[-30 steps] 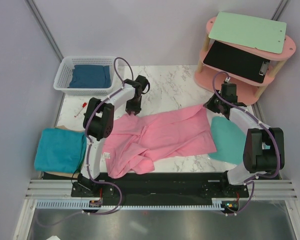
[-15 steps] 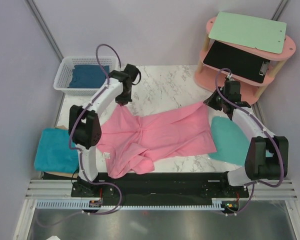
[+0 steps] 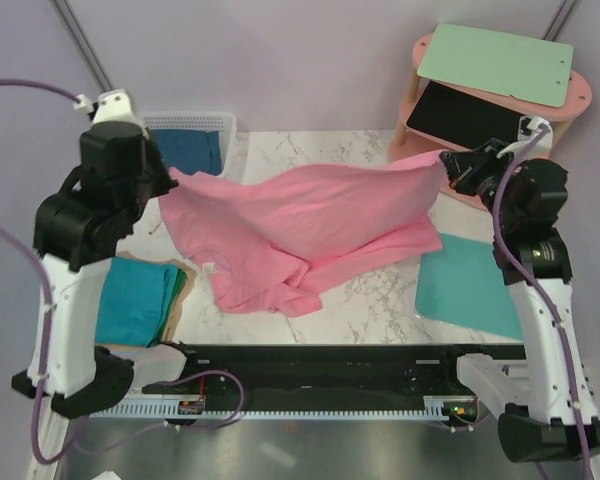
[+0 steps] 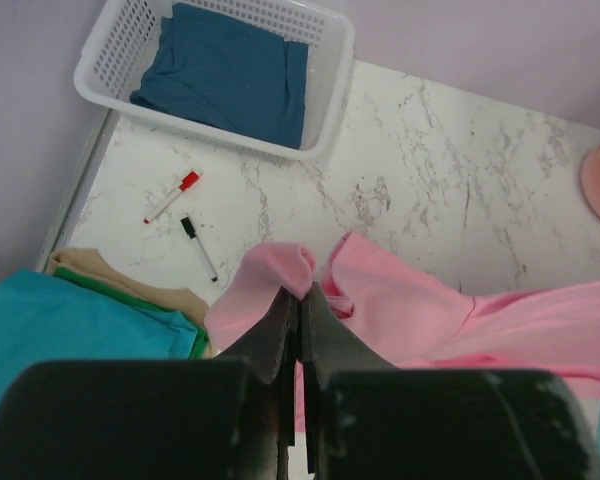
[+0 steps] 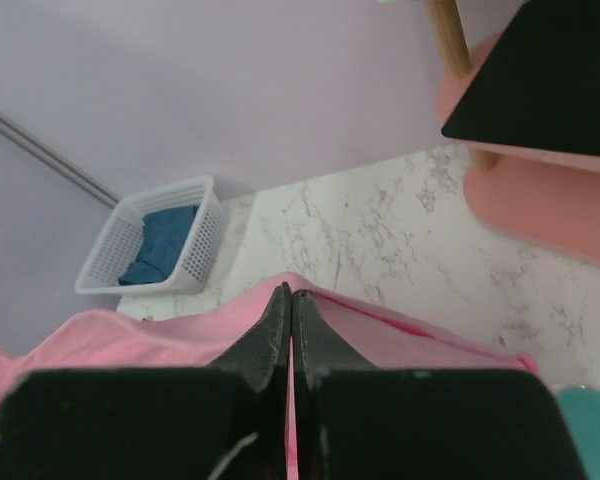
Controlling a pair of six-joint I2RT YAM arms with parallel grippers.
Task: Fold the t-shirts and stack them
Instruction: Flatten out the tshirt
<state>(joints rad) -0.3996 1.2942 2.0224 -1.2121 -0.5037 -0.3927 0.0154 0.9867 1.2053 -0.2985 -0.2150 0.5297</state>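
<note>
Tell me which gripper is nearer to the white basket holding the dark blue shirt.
Left. The left gripper, clamping a corner of the pink shirt, is raised close by the basket. The right gripper holds another corner across the table, next to the pink shelf.

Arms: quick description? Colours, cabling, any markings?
Left arm and right arm match: white links, bulky black joint housings. Purple cables loop outside each. Jaws are black tapering wedges on wide black blocks. No markings legible.

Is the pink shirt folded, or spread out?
Spread, not folded: the pink shirt hangs stretched between the left fingers and right fingers, pinching its upper edge; its lower part lies rumpled on the table.
</note>
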